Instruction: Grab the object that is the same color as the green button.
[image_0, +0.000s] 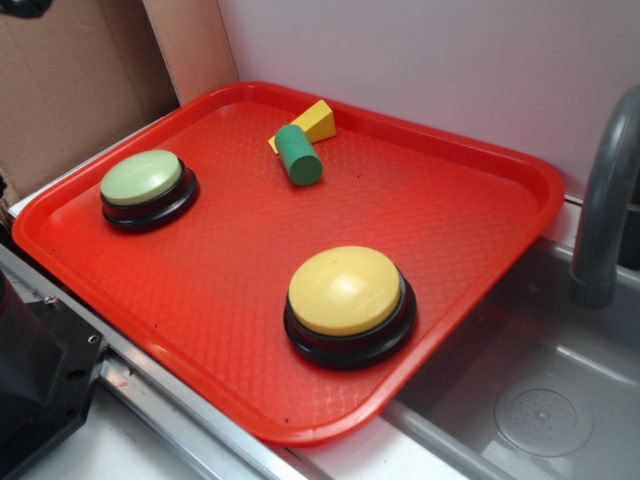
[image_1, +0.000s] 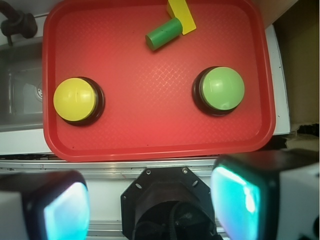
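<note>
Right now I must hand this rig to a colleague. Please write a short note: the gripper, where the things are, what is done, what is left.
Gripper: open, holding nothing, fingers back near the tray's front edge, outside it.
Green cylinder: lying on its side at the far edge of the tray, touching the yellow wedge.
Green button and yellow button: on the tray, apart from the cylinder.
Done: nothing yet.
Left: reach the cylinder, close on it, lift it without taking the wedge.

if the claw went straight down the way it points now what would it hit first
Probably the metal rail in front of the tray, or the black mount below it. The open claw sits short of the tray; depth is unclear.
</note>
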